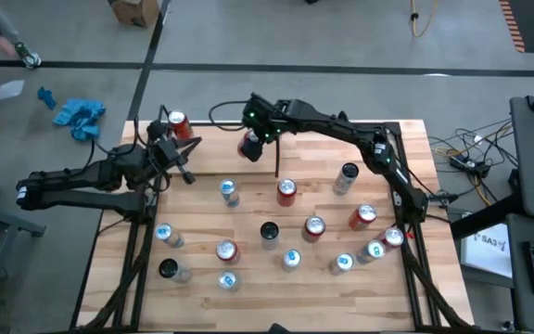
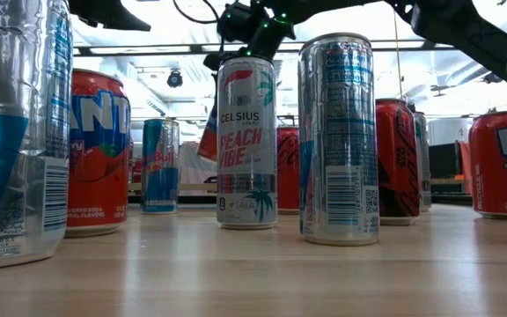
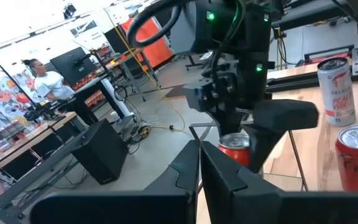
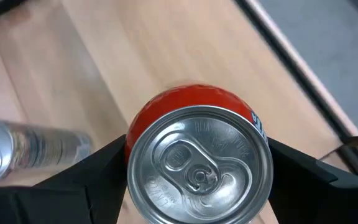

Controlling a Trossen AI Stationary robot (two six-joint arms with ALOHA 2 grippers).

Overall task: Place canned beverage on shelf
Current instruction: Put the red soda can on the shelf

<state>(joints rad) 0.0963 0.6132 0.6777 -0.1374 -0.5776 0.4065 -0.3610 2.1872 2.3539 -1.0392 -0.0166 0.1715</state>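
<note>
Your right arm reaches in from the right side, elbow bent, forearm stretched toward the far middle of the table, wrist turned down at a slant. Your right gripper has its two dark fingers standing wide, one pressed to each side of a red can that sits tilted between them, its silver top directly under the wrist; the can hangs from the grip in the low view.

Your left arm is held high over the left edge, forearm level, pointing toward the other arm. Your left gripper has its fingers pressed together with nothing between them, well short of the right gripper.
</note>
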